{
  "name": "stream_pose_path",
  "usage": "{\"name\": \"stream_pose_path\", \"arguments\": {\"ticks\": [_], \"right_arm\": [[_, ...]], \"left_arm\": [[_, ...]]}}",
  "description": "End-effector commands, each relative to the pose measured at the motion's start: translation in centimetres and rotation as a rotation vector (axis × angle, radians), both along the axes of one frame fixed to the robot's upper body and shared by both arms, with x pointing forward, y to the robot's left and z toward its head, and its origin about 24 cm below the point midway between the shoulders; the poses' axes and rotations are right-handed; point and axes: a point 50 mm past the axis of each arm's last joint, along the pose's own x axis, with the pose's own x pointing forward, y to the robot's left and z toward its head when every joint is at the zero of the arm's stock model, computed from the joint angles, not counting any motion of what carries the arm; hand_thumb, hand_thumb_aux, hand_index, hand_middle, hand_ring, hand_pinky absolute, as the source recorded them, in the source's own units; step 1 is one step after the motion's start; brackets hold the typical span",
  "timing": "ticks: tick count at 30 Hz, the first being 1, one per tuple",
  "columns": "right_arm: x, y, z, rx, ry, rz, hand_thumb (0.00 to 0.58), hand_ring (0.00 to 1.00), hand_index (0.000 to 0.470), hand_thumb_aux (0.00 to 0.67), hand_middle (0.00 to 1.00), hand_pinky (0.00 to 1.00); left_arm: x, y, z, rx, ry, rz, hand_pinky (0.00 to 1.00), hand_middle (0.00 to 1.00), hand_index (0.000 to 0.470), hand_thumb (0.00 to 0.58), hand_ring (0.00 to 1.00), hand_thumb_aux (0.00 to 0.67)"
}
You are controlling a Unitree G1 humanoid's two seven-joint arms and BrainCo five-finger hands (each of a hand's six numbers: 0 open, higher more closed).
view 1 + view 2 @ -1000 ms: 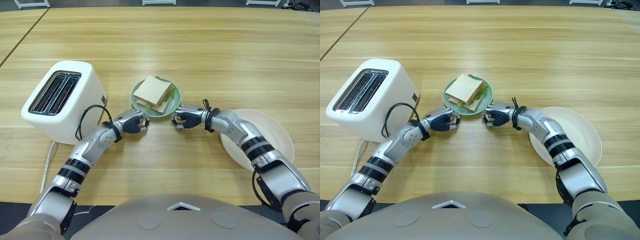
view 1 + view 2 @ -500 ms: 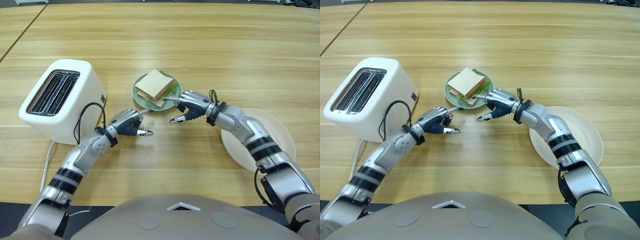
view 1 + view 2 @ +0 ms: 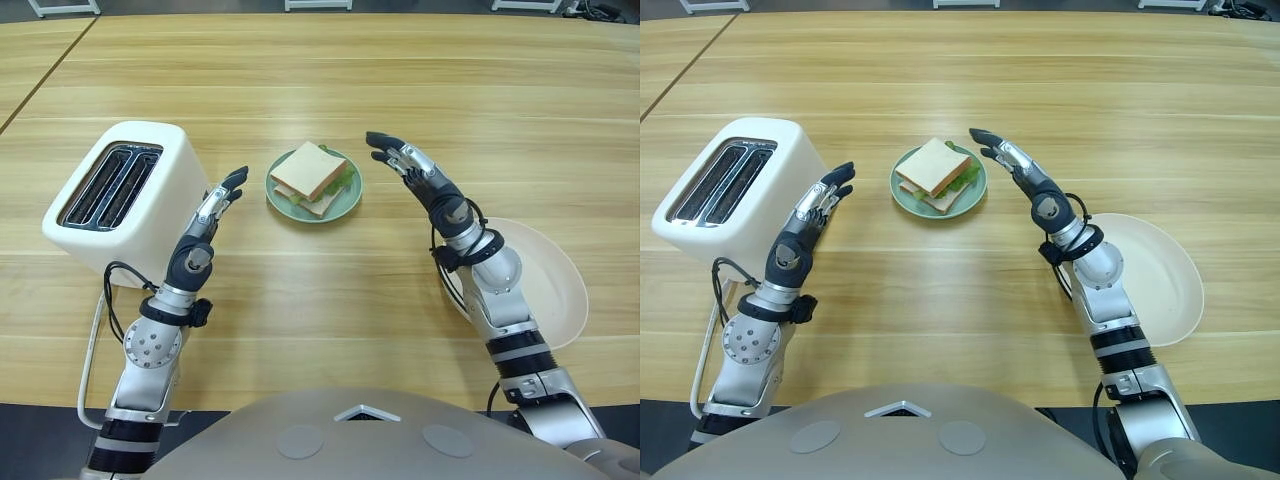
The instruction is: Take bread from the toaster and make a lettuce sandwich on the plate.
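A sandwich (image 3: 312, 178) of two bread slices with green lettuce between them lies on the small green plate (image 3: 343, 205) at the table's middle. The white toaster (image 3: 125, 200) stands to the left, both slots empty. My left hand (image 3: 212, 208) is raised between the toaster and the plate, open with fingers stretched, holding nothing. My right hand (image 3: 412, 170) is raised just right of the plate, likewise open and empty. Neither hand touches the sandwich or plate.
A larger cream plate (image 3: 560, 290) lies at the right, partly behind my right forearm. The toaster's white cable (image 3: 92, 345) runs down toward the near edge. Bare wooden table stretches beyond the green plate.
Both hands have lifted off the table beside the plate, drawn apart and opened from curled to stretched fingers. The sandwich and plate have moved slightly away from me.
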Motion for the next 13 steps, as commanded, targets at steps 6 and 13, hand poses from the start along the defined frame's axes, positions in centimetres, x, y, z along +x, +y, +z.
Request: {"name": "stream_pose_path", "arguments": {"ticks": [6,13], "right_arm": [[0.82,-0.86,-0.57,0.040,0.042,-0.001,0.000,0.00,0.000,0.000,0.00,0.00],[0.71,-0.70,-0.72,0.024,0.038,0.012,0.000,0.00,0.000,0.000,0.00,0.00]], "left_arm": [[0.25,0.10,-0.47,0.032,0.003,-0.033,0.00,0.00,0.000,0.000,0.00,0.000],[0.31,0.09,-0.63,0.036,0.012,-0.042,0.00,0.00,0.000,0.000,0.00,0.000]]}}
